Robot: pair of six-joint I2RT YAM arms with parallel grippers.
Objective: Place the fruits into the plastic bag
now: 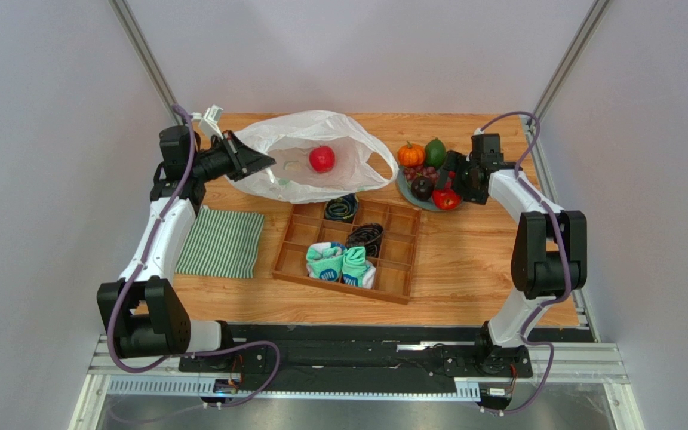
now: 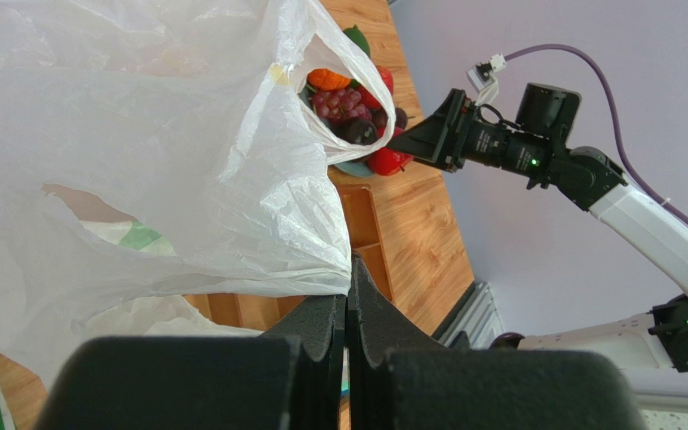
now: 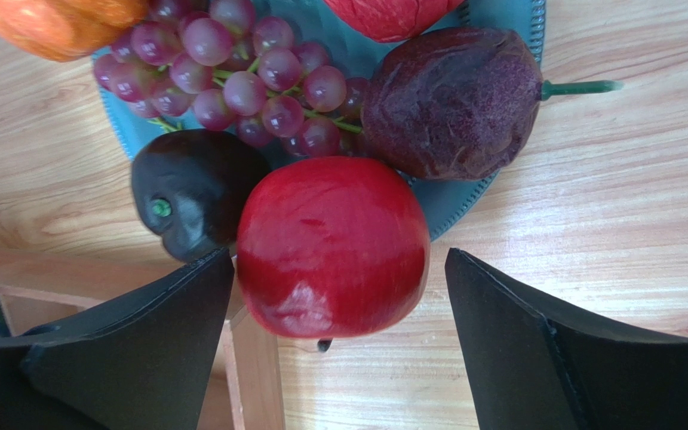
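at the plate [image 3: 461, 199] rim the right gripper [image 3: 336, 260] gapes around a red apple [image 3: 330, 246]; left gripper [image 2: 348, 296] pinches plastic bag [image 2: 141, 134].

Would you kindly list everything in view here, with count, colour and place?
plastic bag: one, white translucent, far left
red apples: three, red, one in bag, two on plate
pumpkin: one, orange, on plate
avocado: one, green, on plate
grapes: one bunch, purple-red, on plate
black fruit: one, black, on plate
wrinkled fruit: one, dark purple, on plate
plate: one, teal, far right
wooden tray: one, brown, centre
rolled socks: two, teal, in tray
coiled cables: two, dark, in tray
striped cloth: one, green-white, near left
table: one, light wood
left claw: one, black, shut on plastic bag
right claw: one, black, open around a plate apple
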